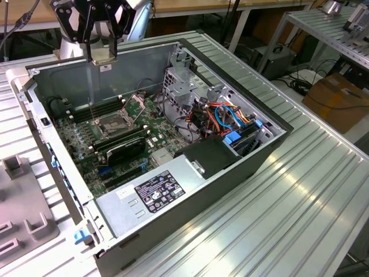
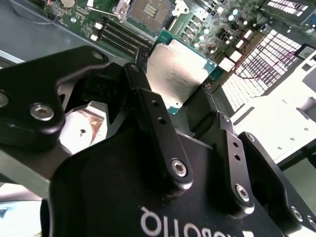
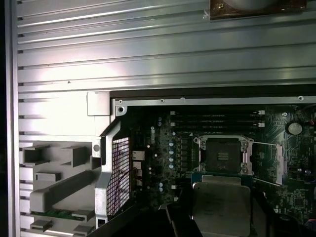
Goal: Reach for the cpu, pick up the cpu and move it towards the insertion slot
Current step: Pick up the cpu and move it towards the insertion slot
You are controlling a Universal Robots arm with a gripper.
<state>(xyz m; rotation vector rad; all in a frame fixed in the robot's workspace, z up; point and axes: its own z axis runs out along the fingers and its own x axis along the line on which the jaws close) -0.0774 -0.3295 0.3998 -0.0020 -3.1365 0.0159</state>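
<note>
cpu lifted in the claw, above the open computer case

in the exterior view you see the claw (image 1: 104,46) at the far left, raised over the far wall of the computer case (image 1: 242,167), clenched on the cpu (image 1: 104,55), which hangs well above the motherboard (image 1: 115,150); the insertion slot (image 1: 113,122) lies below it inside the case, frame flipped open, and the case sits on the ribbed metal desk (image 1: 300,196). in the second wrist view your black fingers (image 2: 158,128) pinch the cpu (image 2: 177,74) by its edges, pale face showing, with the insertion slot (image 2: 148,11) beyond it. in the first wrist view the cpu (image 3: 220,205) hangs just beside the insertion slot (image 3: 222,154), not over it.
</note>
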